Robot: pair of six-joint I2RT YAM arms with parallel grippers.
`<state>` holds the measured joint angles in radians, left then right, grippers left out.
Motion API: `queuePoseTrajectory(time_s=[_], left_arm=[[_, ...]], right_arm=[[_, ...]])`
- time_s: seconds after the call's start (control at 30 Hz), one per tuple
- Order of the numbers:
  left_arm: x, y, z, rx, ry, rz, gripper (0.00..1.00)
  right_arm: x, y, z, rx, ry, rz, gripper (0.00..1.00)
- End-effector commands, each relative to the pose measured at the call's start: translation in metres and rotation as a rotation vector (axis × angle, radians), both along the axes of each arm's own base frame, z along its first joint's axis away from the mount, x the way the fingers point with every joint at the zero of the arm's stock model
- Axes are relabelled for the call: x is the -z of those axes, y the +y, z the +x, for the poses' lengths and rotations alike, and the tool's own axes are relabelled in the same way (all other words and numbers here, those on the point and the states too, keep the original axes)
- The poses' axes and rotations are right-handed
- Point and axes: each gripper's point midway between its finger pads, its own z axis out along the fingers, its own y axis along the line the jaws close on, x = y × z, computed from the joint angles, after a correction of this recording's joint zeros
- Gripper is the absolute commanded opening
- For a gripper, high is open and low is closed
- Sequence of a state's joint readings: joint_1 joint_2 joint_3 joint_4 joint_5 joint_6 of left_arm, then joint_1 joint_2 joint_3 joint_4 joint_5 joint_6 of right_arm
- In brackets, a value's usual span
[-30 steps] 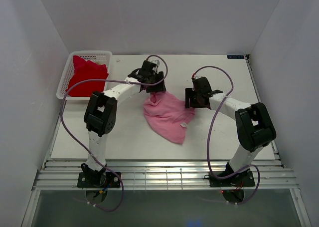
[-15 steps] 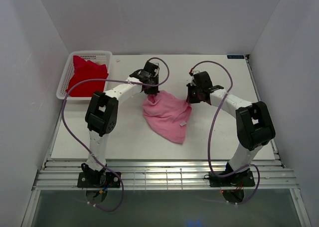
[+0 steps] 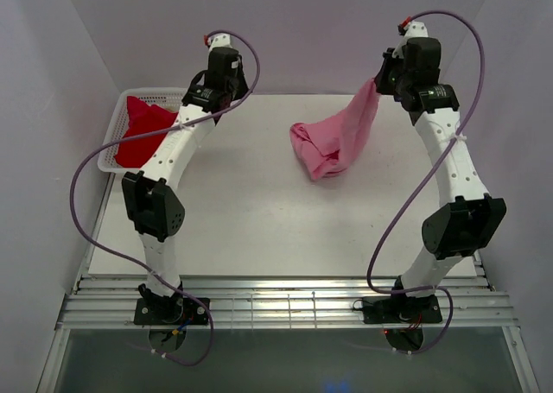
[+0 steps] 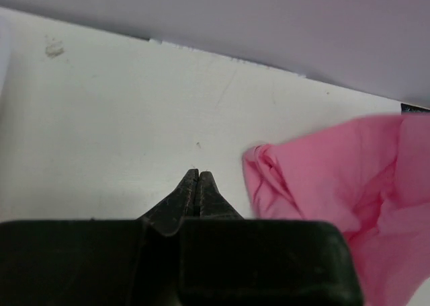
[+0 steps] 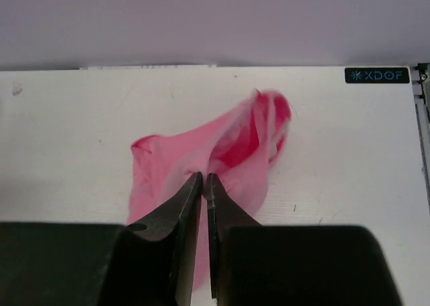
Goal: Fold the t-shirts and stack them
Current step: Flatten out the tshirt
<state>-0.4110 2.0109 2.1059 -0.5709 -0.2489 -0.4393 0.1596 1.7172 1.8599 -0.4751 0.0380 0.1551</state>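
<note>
Currently the right gripper (image 5: 203, 177) is clamped on an edge of the soft light pink cotton tee (image 3: 333, 142), high near the far right corner of the white table (image 3: 242, 212). The tee's bulk rests bunched mid-table. Left gripper (image 4: 197, 173) closed, empty. Bright red tee (image 3: 143, 134) in white mesh basket (image 3: 155, 91), far left corner. Best next: left pinches a neighbouring edge to spread it taut.

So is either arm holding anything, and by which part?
Right gripper pinches the soft pink cotton t-shirt by its raised end; left gripper is shut, empty.

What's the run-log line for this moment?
left tool: shut, empty | right tool: shut on pink t-shirt | red t-shirt: in basket
</note>
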Motion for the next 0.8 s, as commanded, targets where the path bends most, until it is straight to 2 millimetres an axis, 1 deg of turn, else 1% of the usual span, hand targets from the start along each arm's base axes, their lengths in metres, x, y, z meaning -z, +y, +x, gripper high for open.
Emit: queuePoseTrajectory(time_s=[0.0,0.03,0.07,0.1,0.13,0.17,0.2,0.23,0.27,0.3,0.33,0.37,0.4,0.43,0.47,0.5,0.53,0.57,0.6,0.63,0.67,0.7,0.73,0.77], left_arm=[[0.0,0.009,-0.03,-0.016,0.019,-0.038,0.0],[0.007,0.005,-0.04,-0.007,0.033,-0.036,0.0],[0.001,0.006,-0.053,-0.001,0.027,-0.057,0.0],[0.035,0.007,-0.068,0.009,0.095,-0.038,0.0],[0.044,0.004,-0.077,0.024,0.111,-0.049,0.0],[0.049,-0.004,-0.085,0.048,0.113,-0.066,0.0],[0.051,-0.012,-0.097,0.088,0.129,-0.099,0.0],[0.072,-0.025,-0.11,0.125,0.17,-0.094,0.0],[0.079,-0.033,-0.116,0.15,0.186,-0.095,0.0],[0.087,-0.044,-0.122,0.183,0.208,-0.099,0.0],[0.098,-0.066,-0.128,0.23,0.232,-0.091,0.0],[0.102,-0.078,-0.129,0.257,0.242,-0.09,0.0],[0.106,-0.091,-0.129,0.284,0.25,-0.087,0.0],[0.127,-0.115,-0.135,0.34,0.29,-0.065,0.0],[0.11,-0.133,-0.128,0.371,0.256,-0.081,0.0],[0.109,-0.144,-0.126,0.39,0.255,-0.083,0.0],[0.13,-0.159,-0.128,0.415,0.303,-0.063,0.0],[0.108,-0.173,-0.121,0.43,0.263,-0.087,0.0],[0.105,-0.179,-0.118,0.435,0.261,-0.091,0.0],[0.104,-0.185,-0.121,0.446,0.269,-0.09,0.0],[0.097,-0.19,-0.118,0.451,0.253,-0.098,0.0],[0.093,-0.191,-0.118,0.451,0.246,-0.1,0.0],[0.09,-0.19,-0.119,0.453,0.241,-0.1,0.06],[0.083,-0.186,-0.12,0.445,0.226,-0.094,0.17]], right_arm=[[-0.026,0.012,-0.028,-0.092,-0.007,0.007,0.13],[-0.003,0.015,-0.037,-0.111,0.058,0.014,0.13],[-0.005,0.021,-0.052,-0.138,0.062,0.032,0.13],[0.006,0.022,-0.063,-0.133,0.092,0.042,0.13],[0.019,0.023,-0.075,-0.128,0.125,0.041,0.13],[0.046,0.019,-0.102,-0.103,0.198,0.022,0.13],[0.058,0.016,-0.116,-0.083,0.232,0.018,0.13],[0.07,0.016,-0.132,-0.062,0.279,0.041,0.13],[0.094,0.006,-0.161,-0.018,0.346,0.014,0.13],[0.105,0.002,-0.175,0.007,0.377,0.016,0.13],[0.114,-0.001,-0.187,0.036,0.402,0.027,0.12],[0.113,-0.009,-0.199,0.069,0.383,0.02,0.12],[0.135,-0.016,-0.212,0.096,0.429,0.003,0.12],[0.139,-0.02,-0.216,0.113,0.431,-0.004,0.13],[0.141,-0.025,-0.218,0.131,0.424,-0.023,0.13],[0.146,-0.027,-0.219,0.127,0.432,-0.038,0.14],[0.144,-0.024,-0.211,0.117,0.397,-0.034,0.19],[0.147,-0.02,-0.205,0.091,0.385,-0.039,0.26],[0.149,-0.016,-0.198,0.072,0.371,-0.032,0.42],[0.142,-0.01,-0.183,0.055,0.316,-0.012,0.52],[0.151,0.0,-0.172,0.018,0.331,-0.001,0.61],[0.153,0.005,-0.163,-0.006,0.327,-0.004,0.72],[0.14,0.012,-0.145,-0.024,0.279,0.011,0.75],[0.156,0.022,-0.133,-0.057,0.324,0.01,0.76]])
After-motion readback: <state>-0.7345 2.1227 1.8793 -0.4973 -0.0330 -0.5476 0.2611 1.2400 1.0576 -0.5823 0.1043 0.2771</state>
